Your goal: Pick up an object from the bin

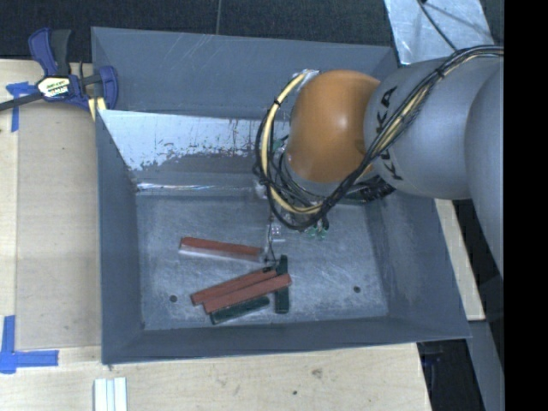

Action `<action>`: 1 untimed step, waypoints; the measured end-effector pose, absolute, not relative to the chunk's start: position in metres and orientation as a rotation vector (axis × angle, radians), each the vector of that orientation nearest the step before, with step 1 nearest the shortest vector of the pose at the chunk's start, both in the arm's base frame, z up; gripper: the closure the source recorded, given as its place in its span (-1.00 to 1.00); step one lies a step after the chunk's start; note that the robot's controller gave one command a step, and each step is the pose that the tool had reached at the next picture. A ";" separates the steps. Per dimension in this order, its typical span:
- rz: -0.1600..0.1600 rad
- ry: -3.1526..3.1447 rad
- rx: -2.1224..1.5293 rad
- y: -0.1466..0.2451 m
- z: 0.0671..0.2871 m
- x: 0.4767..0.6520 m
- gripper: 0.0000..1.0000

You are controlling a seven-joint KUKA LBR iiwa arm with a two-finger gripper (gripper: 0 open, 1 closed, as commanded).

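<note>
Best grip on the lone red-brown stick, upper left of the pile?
Probably the middle of the stick, from straight above, closing across its narrow width: it lies flat, long and thin, with that stretch clear of the brown bar.

Grey bin (120,229); red-brown sticks (240,287) (dark green stick (240,309) too).

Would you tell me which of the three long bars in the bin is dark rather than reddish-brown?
The lowest bar, blackish-green, lying alongside the longer reddish-brown bar; the shorter reddish-brown bar lies apart, higher in the view.
</note>
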State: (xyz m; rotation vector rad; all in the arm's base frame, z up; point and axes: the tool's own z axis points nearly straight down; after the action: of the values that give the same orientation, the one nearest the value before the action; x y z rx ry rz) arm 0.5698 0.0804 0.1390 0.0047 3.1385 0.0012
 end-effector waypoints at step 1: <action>0.004 3.142 0.056 0.145 0.069 0.585 -1.00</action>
State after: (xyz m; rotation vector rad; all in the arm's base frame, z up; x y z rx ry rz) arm 0.5852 0.1446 0.0689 0.0560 3.1416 0.0040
